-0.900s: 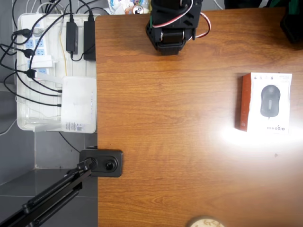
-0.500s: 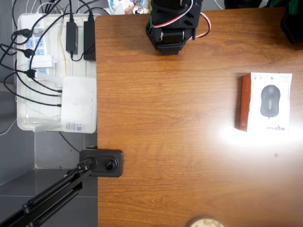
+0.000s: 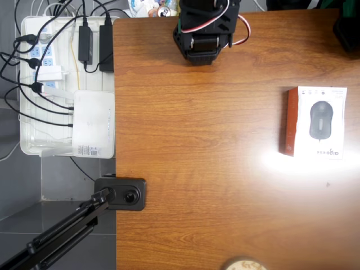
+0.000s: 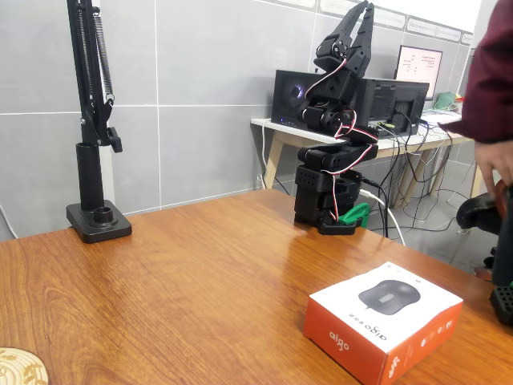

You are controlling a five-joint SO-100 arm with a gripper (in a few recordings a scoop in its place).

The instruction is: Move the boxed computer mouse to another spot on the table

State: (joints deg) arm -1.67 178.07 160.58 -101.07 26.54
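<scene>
One boxed computer mouse (image 4: 383,330) lies flat on the worktop (image 4: 184,273), well apart from the claw (image 4: 358,18) and far below it. The claw points up above the arm's base, its fingers close together as far as the fixed view shows, gripping nothing. The reach has not begun: next, I judge, the arm must unfold, swing toward the box and spread the claw. One arm, one box, one person's hand (image 4: 498,166) beside the worktop.

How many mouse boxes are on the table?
1. The mouse box lies flat near the table's right edge in the overhead view, apart from the arm base; in the fixed view it sits front right.
</scene>
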